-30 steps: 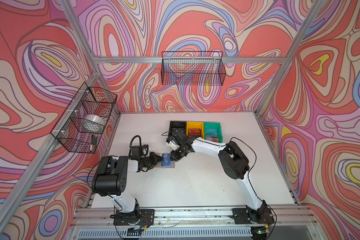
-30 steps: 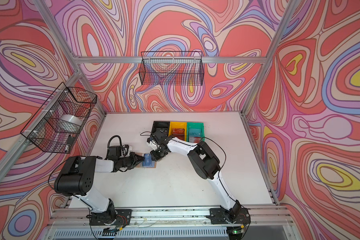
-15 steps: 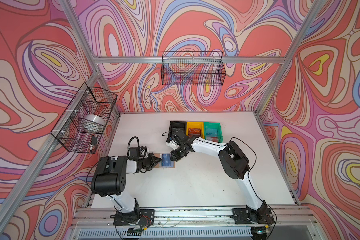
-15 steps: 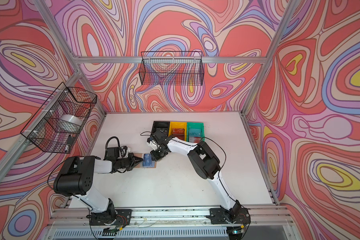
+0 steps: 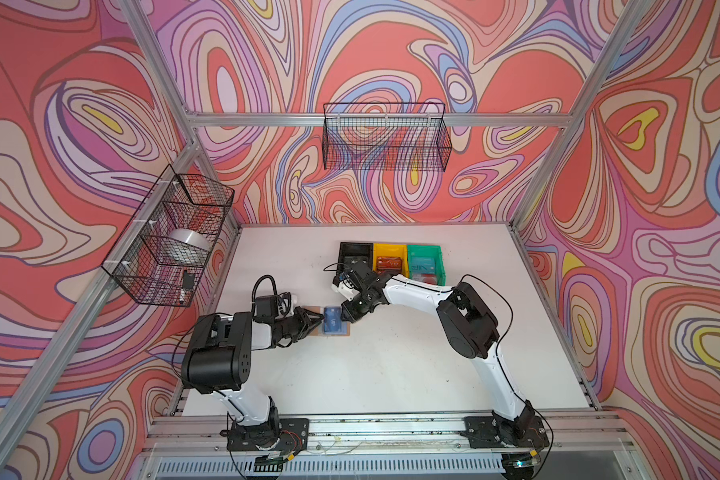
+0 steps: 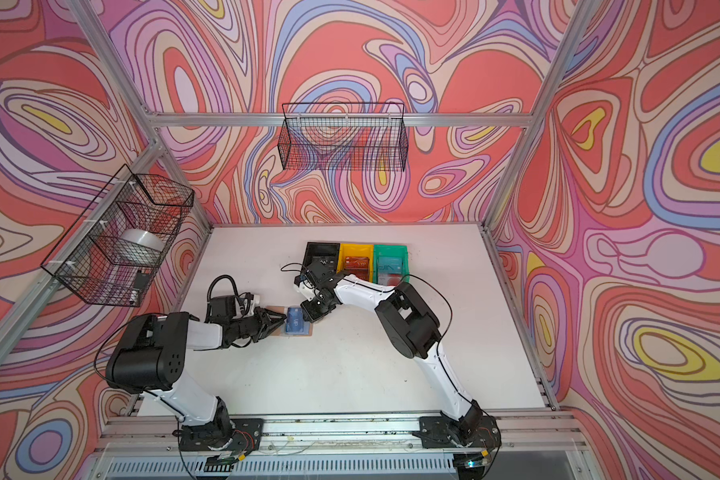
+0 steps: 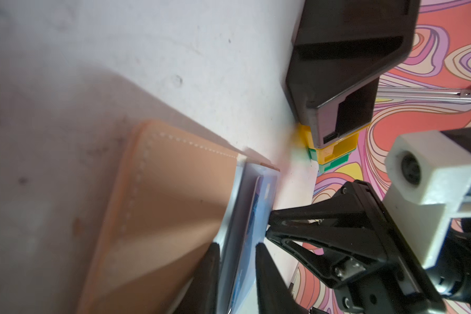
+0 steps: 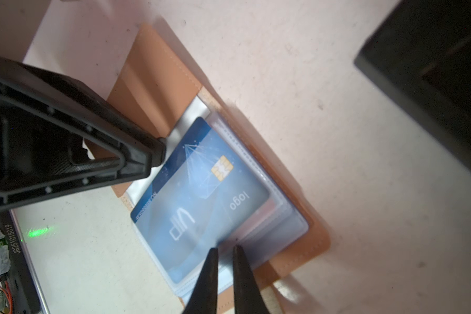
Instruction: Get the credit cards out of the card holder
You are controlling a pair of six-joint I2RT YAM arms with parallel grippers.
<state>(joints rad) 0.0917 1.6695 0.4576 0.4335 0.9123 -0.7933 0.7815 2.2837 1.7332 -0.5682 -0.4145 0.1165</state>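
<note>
Three sides of the white tabletop stop at patterned walls; the fourth ends at the metal rail where both arm bases are bolted. A tan leather-like booklet card holder lies open and flat, left of the table's middle. Broad white surface runs from it to the rail and across to the right wall. Toward the back the room is tighter, because the black plastic bin stands near the right arm's wrist.

Two arms, two wire baskets on the walls, and three bins touching in a row: black, yellow plastic bin, green plastic bin. More than three cards can be counted. A blue card marked "VIP" with a gold chip sits in the holder's top clear sleeve, one end poking out of it. A red card lies in the yellow bin and a bluish and a reddish card in the green one. What lies in the black bin is too dark to tell.

The left arm is folded at the elbow, its forearm low and level, reaching to the holder's left edge. The left gripper has its jaws parted, with the exposed end of the blue card and its sleeve between them. The right arm arches over from the right, its wrist bent down. The right gripper stands tip-first on the sleeves at the holder's right edge. Its jaws are nearly together with a thin slit between them. Whether they pinch a sleeve cannot be told.
</note>
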